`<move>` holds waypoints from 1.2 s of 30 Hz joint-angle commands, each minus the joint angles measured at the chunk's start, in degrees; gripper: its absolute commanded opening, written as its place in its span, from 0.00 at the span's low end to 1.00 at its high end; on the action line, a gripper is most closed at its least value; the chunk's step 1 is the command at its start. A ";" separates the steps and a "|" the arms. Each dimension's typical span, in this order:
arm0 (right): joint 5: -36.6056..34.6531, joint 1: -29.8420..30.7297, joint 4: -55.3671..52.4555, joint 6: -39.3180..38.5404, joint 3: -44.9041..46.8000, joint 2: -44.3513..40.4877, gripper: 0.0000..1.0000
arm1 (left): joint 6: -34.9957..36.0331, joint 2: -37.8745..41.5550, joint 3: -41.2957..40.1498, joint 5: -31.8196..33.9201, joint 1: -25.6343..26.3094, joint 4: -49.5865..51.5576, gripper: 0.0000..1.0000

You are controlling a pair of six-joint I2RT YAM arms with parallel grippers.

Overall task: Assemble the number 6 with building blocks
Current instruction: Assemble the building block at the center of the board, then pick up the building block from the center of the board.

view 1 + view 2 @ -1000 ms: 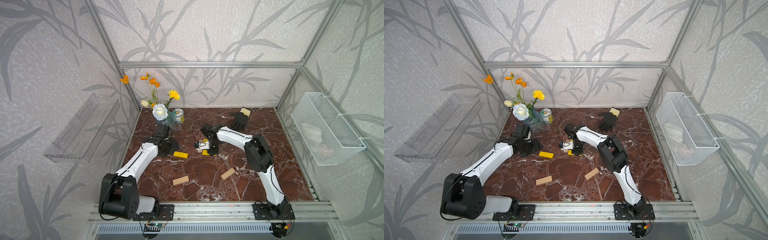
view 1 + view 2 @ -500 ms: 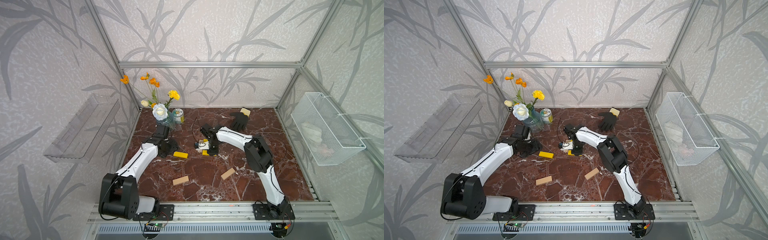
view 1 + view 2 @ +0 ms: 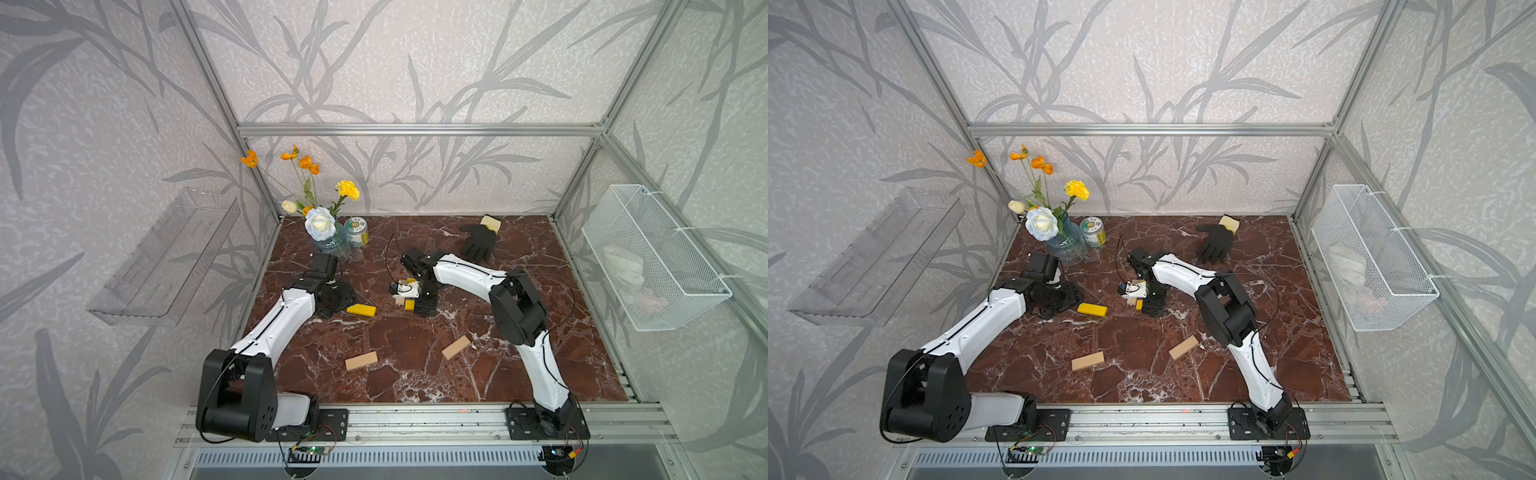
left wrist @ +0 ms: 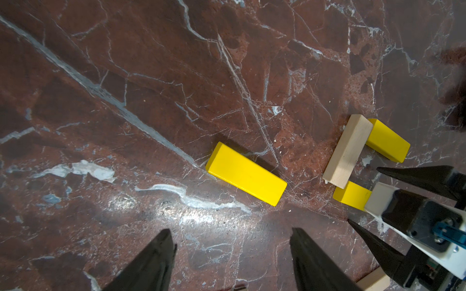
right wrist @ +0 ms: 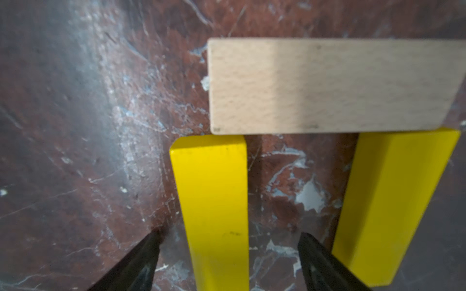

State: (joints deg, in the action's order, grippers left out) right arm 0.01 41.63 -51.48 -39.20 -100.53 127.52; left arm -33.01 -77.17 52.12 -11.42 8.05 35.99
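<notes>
Centrally on the table [image 3: 415,332], one yellow bar [image 5: 211,201] is straddled untouched by the right gripper [image 5: 228,252], jaws spread, with a second yellow bar [image 5: 393,201] alongside and a pale wood bar [image 5: 327,85] abutted across both; to the left, a loose yellow bar [image 4: 245,173] is faced by the left gripper [image 4: 230,231], jaws spread and empty.

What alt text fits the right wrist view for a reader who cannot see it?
A yellow block lies between the right arm's open black fingers, untouched; a second yellow block lies beside it, and a pale wooden block lies across the ends of both, on a red-brown marble table.
</notes>
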 commanded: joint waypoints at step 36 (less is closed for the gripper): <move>13.10 -3.28 11.88 -17.89 46.71 -34.47 0.90 | -5.45 8.38 -6.97 -1.24 -0.41 -0.75 0.75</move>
State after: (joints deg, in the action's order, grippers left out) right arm 11.51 38.20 -39.83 -55.99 -54.52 92.55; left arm -37.26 -70.89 46.22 -13.04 8.01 35.27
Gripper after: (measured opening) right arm 0.901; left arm 0.745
